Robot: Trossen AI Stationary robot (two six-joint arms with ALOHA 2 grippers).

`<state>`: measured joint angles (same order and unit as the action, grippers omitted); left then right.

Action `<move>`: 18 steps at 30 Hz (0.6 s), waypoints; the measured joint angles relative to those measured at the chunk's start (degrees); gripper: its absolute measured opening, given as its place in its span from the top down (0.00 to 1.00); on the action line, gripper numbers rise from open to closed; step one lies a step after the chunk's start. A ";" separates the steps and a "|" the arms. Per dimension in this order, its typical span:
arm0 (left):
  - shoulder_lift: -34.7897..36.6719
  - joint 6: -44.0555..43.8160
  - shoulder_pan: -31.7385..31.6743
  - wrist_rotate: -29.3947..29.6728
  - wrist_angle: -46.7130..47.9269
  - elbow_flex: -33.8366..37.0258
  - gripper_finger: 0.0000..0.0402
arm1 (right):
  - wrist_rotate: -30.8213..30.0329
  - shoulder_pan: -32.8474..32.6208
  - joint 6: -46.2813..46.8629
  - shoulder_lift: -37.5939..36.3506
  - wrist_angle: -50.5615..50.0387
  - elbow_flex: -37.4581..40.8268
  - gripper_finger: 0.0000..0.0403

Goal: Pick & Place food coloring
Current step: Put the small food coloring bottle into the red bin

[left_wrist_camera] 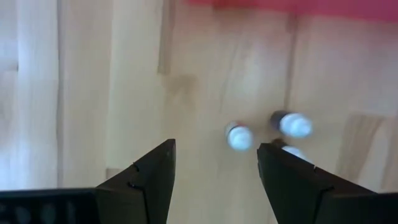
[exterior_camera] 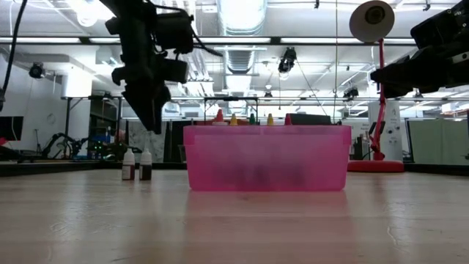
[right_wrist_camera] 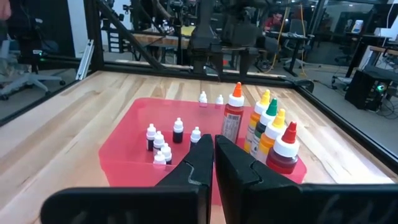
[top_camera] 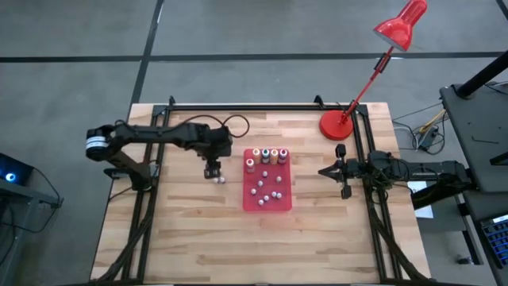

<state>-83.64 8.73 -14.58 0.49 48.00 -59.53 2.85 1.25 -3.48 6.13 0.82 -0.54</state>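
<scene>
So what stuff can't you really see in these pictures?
- The little bottles in the tray: too small from above to tell their colours.
- Low view: the tray's frosted pink wall hides the little bottles inside; only taller tips poke over.
- Left wrist view: the three bottles on the table are blurred, and the tray is cut off by the edge.
- Right wrist view: the shut right claw covers part of the tray.

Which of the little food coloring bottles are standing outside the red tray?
The three small bottles on the bare wood just left of the red tray, right below the open left gripper. All the other bottles stand inside the tray.
</scene>
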 joint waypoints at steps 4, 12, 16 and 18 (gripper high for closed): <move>-1.38 1.73 -0.98 -0.13 0.71 0.00 0.51 | 0.02 0.01 0.00 0.00 0.00 0.00 0.98; -5.38 2.18 -1.37 -3.00 0.69 0.00 0.51 | 0.00 0.01 -0.09 0.00 0.00 0.00 0.98; -6.72 3.05 -1.36 -3.33 0.69 0.00 0.51 | 0.00 0.00 -0.11 0.00 0.00 0.00 0.98; -7.27 3.26 -1.28 -3.65 0.64 -0.01 0.51 | 0.00 0.01 0.00 0.00 0.00 0.00 0.98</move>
<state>-90.91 11.99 -15.86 -3.15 48.64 -59.54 2.85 1.25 -3.48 6.13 0.82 -0.54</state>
